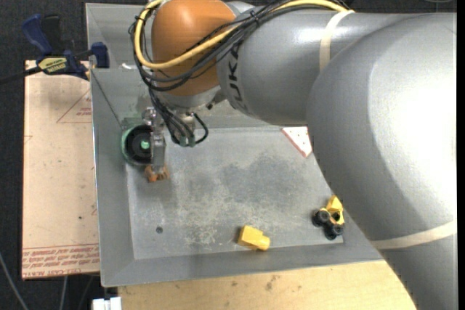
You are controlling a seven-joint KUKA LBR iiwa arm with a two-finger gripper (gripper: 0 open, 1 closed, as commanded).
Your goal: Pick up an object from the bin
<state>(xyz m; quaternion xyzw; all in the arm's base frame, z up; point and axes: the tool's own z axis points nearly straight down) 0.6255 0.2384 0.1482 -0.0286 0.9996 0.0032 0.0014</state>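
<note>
1. Just right of the green disc [136, 144], near the left wall of the bin [232, 185], the gripper [155, 157] hangs low, close to the floor.
2. I cannot tell whether the claw is open or closed, and I can make out nothing gripped in it.
3. A small brown bit [155, 173] sits right under the gripper, just below and right of the green disc. It may be a loose thing or part of the claw.
4. Well to the right of the green disc lie a yellow block [253, 237], a black-and-yellow toy [328, 216] and a white card [298, 140], the card partly hidden by the arm.
5. As I judge it, the descent is done and the grasp and lift are left. The likely pick is the green disc or the brown bit.
</note>
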